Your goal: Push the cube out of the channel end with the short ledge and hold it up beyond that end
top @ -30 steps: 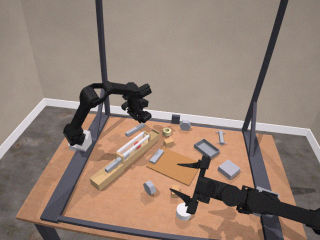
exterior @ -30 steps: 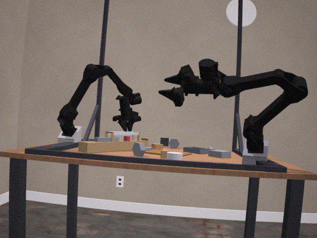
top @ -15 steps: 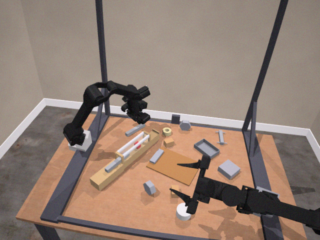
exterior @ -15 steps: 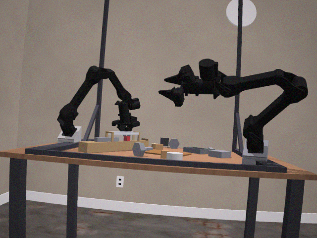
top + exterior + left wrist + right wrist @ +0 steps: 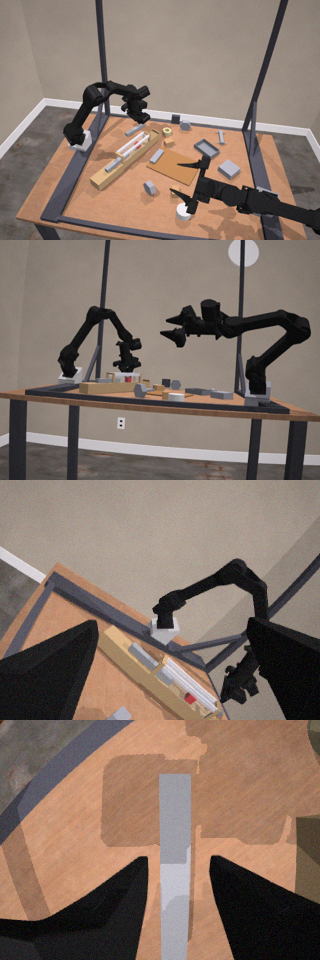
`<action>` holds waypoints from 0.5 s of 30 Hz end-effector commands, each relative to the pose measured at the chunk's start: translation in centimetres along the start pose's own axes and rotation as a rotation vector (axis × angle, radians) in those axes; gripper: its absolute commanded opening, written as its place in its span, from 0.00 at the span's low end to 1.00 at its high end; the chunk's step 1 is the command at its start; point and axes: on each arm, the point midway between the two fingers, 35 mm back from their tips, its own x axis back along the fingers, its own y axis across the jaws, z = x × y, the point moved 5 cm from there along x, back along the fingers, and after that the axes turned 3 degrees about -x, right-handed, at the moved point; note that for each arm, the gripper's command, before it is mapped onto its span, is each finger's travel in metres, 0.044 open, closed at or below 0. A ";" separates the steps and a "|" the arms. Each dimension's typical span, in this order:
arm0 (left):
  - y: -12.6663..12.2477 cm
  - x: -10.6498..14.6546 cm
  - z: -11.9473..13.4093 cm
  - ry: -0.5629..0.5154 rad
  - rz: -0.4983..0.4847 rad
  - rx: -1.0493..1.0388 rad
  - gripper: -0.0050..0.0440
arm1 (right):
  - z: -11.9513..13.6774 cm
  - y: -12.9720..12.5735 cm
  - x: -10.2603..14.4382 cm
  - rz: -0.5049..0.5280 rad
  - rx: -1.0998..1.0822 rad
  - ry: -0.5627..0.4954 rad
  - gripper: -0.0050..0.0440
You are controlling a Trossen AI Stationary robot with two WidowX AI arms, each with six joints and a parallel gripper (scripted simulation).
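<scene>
The wooden channel point(image 5: 129, 160) point(image 5: 103, 387) point(image 5: 132, 665) is flanked by the open left gripper point(image 5: 174, 176) point(image 5: 163, 326) point(image 5: 174, 627), well apart, and the partly open, unloaded right gripper point(image 5: 141, 119) point(image 5: 126, 371) point(image 5: 235, 696) point(image 5: 179, 857). The red cube point(image 5: 137, 145) point(image 5: 128, 379) point(image 5: 190, 698) is enclosed under the roof, below both grippers and held by neither.

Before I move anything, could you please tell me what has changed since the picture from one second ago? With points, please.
The right gripper point(image 5: 143, 118) point(image 5: 126, 371) point(image 5: 221, 699) point(image 5: 179, 864) has come down towards the grey bar point(image 5: 134, 129) point(image 5: 175, 820) behind the channel point(image 5: 103, 180) point(image 5: 98, 388) point(image 5: 120, 657). Nothing was visibly taken hold of or let go. The left gripper point(image 5: 173, 176) point(image 5: 163, 326) point(image 5: 174, 627), bar, channel and red cube point(image 5: 137, 144) point(image 5: 128, 379) point(image 5: 190, 698) look unmoved.
</scene>
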 end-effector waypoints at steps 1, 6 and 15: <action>0.0 0.1 -0.5 -0.011 0.003 0.004 0.92 | -0.5 -0.3 0.7 -0.001 -0.013 -0.028 0.41; 0.0 0.1 -0.5 -0.011 0.003 0.004 0.92 | -0.3 -0.3 -0.8 -0.001 -0.012 -0.026 0.41; 0.0 0.1 -0.5 -0.011 0.003 0.004 0.92 | -0.3 -0.3 -2.4 0.003 -0.008 -0.020 0.41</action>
